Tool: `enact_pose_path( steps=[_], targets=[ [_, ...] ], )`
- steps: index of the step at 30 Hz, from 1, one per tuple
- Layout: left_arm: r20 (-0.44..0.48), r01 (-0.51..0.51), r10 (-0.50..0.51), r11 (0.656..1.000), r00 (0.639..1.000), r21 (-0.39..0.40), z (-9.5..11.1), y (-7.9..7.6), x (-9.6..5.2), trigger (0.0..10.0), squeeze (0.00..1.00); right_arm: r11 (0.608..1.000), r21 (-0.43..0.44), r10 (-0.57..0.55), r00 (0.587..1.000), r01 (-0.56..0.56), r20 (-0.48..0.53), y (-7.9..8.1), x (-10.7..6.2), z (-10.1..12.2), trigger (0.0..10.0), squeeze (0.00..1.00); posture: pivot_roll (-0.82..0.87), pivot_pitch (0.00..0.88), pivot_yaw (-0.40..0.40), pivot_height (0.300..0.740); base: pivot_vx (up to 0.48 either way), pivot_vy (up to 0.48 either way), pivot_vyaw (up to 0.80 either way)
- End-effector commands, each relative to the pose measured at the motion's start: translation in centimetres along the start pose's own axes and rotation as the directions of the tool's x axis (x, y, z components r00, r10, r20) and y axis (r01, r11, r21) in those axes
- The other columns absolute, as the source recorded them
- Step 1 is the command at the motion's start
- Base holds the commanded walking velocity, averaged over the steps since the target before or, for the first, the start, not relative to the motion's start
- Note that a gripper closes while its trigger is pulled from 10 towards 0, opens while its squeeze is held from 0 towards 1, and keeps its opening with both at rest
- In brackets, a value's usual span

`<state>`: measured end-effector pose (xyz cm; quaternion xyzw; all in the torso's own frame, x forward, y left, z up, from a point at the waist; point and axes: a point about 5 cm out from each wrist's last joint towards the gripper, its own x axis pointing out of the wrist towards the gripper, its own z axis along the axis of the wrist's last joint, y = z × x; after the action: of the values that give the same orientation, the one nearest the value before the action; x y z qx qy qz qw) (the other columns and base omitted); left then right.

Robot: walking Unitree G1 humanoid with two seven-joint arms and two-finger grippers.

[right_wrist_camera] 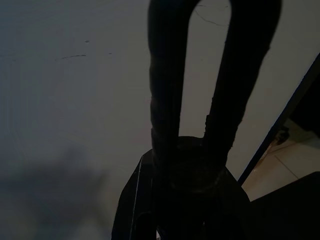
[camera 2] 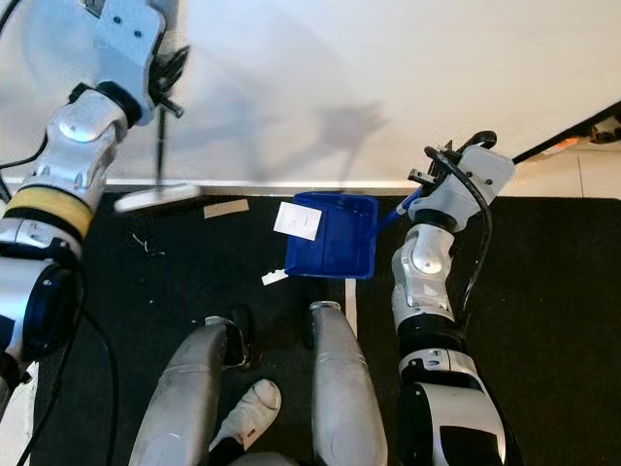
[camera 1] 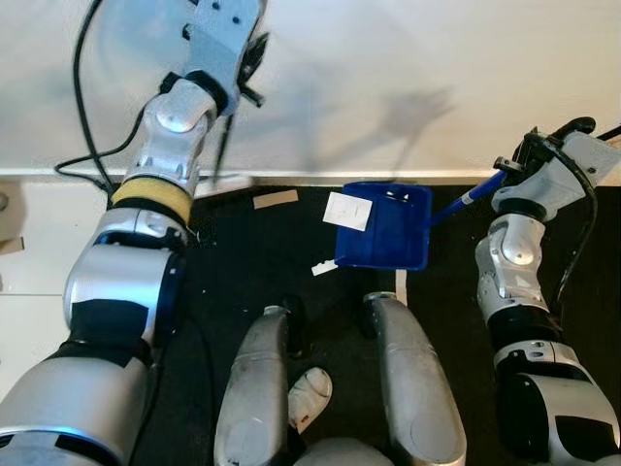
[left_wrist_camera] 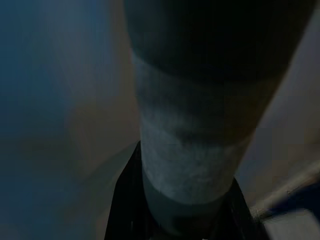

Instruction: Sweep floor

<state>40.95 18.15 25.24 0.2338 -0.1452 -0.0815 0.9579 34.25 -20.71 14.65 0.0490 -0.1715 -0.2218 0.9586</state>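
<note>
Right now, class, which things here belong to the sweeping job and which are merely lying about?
For the job:
blue dustpan
broom
white paper on the dustpan's edge
tan strip
white scrap

Lying about:
black cable
black mat

Head eyes look down (wrist cameras close-up).

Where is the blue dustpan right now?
In the left eye view the blue dustpan lies on the black mat near the white wall, ahead of the robot's legs, slightly to its right. A white paper scrap lies on its left edge.
</note>
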Motion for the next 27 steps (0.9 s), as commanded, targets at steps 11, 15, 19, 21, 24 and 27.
enact_pose_path(
  steps=[11,15,19,21,24,27],
  targets=[
    [-0.218,-0.274,0.251,0.959,0.943,-0.08,-5.3,-1.3,-2.3,10.0,0.0,0.998,0.05,0.056,0.989,-0.05,-0.134,2.0,-2.7,-2.3,10.0,0.0,-0.13,0.549,-0.024,0.74,0.0,0.0,0.0],
    [-0.253,-0.313,0.261,0.931,0.931,-0.189,-5.2,-3.3,-1.9,10.0,0.0,0.987,0.133,0.104,0.984,-0.085,-0.145,4.3,-3.6,-2.1,10.0,0.0,-0.13,0.545,-0.03,0.74,0.0,0.0,0.0],
    [-0.268,-0.324,0.25,0.904,0.93,-0.281,-4.6,-5.7,-1.4,10.0,0.0,0.976,0.193,0.13,0.979,-0.098,-0.159,5.9,-4.1,-2.0,10.0,0.0,-0.13,0.547,-0.031,0.74,0.0,0.0,0.0],
    [-0.269,-0.324,0.24,0.885,0.933,-0.334,-4.1,-6.9,-1.2,10.0,0.0,0.972,0.215,0.134,0.976,-0.096,-0.169,6.5,-4.3,-2.0,10.0,0.0,-0.14,0.546,-0.032,0.74,0.0,0.0,0.0],
    [-0.259,-0.324,0.23,0.848,0.938,-0.42,-2.7,-8.9,-0.5,10.0,0.0,0.963,0.256,0.14,0.972,-0.089,-0.188,7.3,-4.6,-1.9,10.0,0.0,-0.14,0.541,-0.035,0.74,0.0,0.0,0.0],
    [-0.238,-0.317,0.226,0.816,0.945,-0.483,-1.2,-10.0,0.2,10.0,0.0,0.955,0.286,0.144,0.967,-0.08,-0.209,7.6,-4.8,-2.1,10.0,0.0,-0.13,0.535,-0.037,0.74,0.0,0.0,0.0]
  ],
)
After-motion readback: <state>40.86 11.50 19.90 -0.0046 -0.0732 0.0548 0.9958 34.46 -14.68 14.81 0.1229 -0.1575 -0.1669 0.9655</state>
